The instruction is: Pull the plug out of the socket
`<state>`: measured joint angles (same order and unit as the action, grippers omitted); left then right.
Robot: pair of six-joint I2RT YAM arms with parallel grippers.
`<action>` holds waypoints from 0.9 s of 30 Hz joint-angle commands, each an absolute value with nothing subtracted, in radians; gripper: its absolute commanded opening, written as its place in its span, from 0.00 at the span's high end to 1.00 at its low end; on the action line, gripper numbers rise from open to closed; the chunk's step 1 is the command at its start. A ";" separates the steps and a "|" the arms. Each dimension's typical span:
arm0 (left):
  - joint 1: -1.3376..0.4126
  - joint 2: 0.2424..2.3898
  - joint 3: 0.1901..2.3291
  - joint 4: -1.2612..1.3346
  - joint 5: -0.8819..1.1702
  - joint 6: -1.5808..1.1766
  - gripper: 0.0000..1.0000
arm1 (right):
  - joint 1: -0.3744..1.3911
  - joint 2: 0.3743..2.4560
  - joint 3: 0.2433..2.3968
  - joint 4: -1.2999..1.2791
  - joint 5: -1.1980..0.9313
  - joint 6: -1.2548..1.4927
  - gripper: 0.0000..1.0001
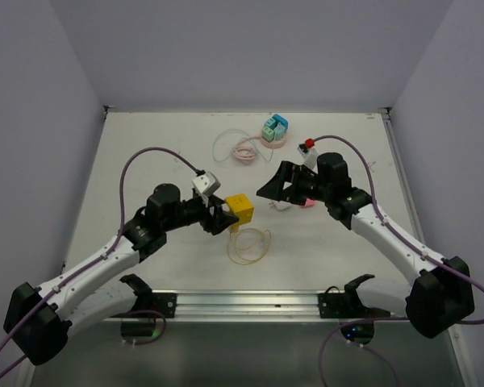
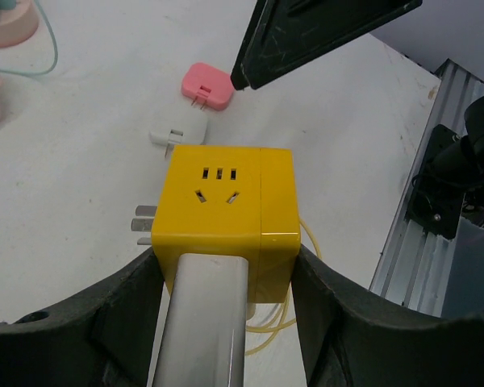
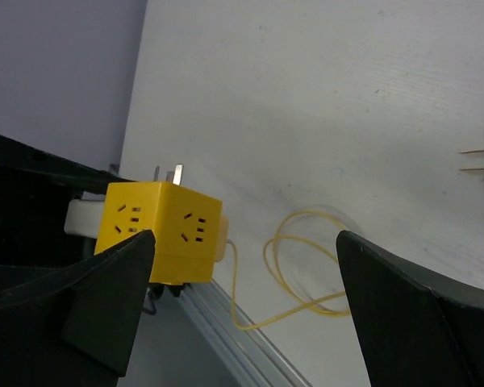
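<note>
The socket (image 2: 226, 201) is smooth, glossy yellow plastic with bare metal prongs (image 2: 143, 219). The pink plug (image 2: 207, 86) and white plug (image 2: 177, 135) are smooth plastic with a softer sheen. The table (image 2: 89, 105) is matt white and faintly grained. The left gripper (image 2: 226, 262) is matt black plastic; the right gripper (image 3: 246, 242) looks the same, one finger (image 2: 306, 32) finely scratched. The rail (image 2: 411, 250) is dull grey metal. The cord (image 3: 294, 266) is thin and glossy.

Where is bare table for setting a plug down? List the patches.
Free: between thin yellow cable coil and right arm, near the rail; white table's far-left corner. Crowded: around yellow cube socket and the teal-pink block with looped cables.
</note>
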<state>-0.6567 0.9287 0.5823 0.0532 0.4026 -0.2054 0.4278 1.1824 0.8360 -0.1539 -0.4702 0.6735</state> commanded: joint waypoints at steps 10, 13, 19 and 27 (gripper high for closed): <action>-0.652 0.900 0.630 0.340 0.466 -0.170 1.00 | 0.531 1.149 0.799 0.170 -0.526 1.061 0.01; -0.653 0.885 0.609 0.402 0.448 -0.189 1.00 | 0.538 1.158 0.781 0.175 -0.520 1.085 0.01; -0.653 0.891 0.598 0.459 0.434 -0.187 1.00 | 0.543 1.154 0.761 0.173 -0.515 1.114 0.01; -0.653 0.914 0.569 0.554 0.417 -0.207 1.00 | 0.546 1.166 0.767 0.190 -0.560 1.144 0.03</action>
